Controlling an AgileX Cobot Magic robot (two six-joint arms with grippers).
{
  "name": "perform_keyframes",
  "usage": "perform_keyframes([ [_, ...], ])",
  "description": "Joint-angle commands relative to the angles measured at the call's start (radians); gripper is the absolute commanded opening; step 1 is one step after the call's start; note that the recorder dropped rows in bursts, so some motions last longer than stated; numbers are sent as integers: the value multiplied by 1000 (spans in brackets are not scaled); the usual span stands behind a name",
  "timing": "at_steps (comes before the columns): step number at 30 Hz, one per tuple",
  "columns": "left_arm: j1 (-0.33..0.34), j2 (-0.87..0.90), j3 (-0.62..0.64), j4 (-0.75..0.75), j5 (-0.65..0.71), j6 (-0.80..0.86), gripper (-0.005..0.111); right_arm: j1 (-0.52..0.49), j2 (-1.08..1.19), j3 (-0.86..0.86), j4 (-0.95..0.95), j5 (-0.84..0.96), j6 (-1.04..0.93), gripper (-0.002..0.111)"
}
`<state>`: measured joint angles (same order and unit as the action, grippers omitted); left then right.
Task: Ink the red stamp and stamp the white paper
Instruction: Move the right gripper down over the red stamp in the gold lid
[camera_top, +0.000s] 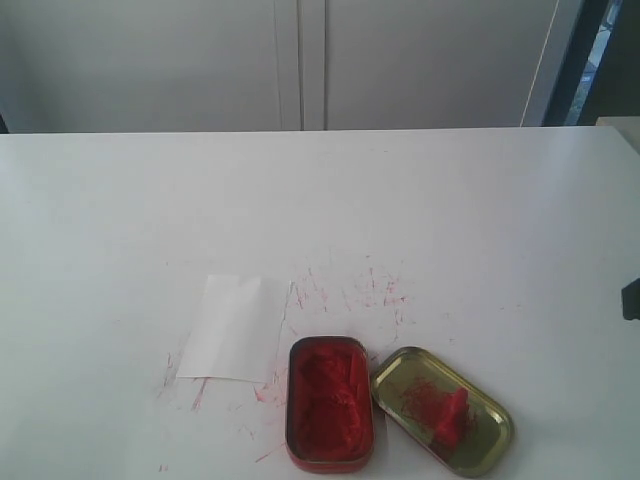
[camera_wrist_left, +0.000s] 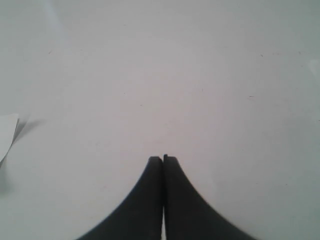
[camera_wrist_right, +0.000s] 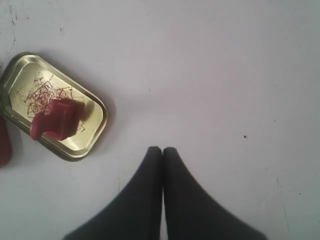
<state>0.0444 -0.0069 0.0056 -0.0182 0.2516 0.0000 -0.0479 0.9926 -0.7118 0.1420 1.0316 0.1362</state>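
Since the red stamp (camera_wrist_right: 55, 120) lies inside the gold lid (camera_top: 405, 375), just beside the open tin of red ink (camera_top: 330, 462), the step in hand is to pick it up. The right hand (camera_wrist_right: 162, 150) is closed and holds nothing, above bare worktop (camera_top: 320, 200) near the lid, and the left hand (camera_wrist_left: 163, 158) is also closed and empty. I think the right hand should open first, come down over the short knob and close gently, keeping the base level for the ink and then for the white paper (camera_top: 235, 328) on the other side of the tin.
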Motion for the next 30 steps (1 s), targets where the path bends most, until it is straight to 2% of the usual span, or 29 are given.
perform_keyframes([
  [1, 2, 7, -6, -10, 3, 0, 0, 32, 34, 5, 14, -2, -8, 0],
  [7, 2, 7, -6, -10, 3, 0, 0, 145, 56, 5, 90, -39, 13, 0],
  [19, 2, 7, -6, -10, 3, 0, 0, 348, 144, 5, 88, -105, 172, 0],
  [30, 2, 7, -6, -10, 3, 0, 0, 490, 249, 4, 25, -182, 420, 0],
])
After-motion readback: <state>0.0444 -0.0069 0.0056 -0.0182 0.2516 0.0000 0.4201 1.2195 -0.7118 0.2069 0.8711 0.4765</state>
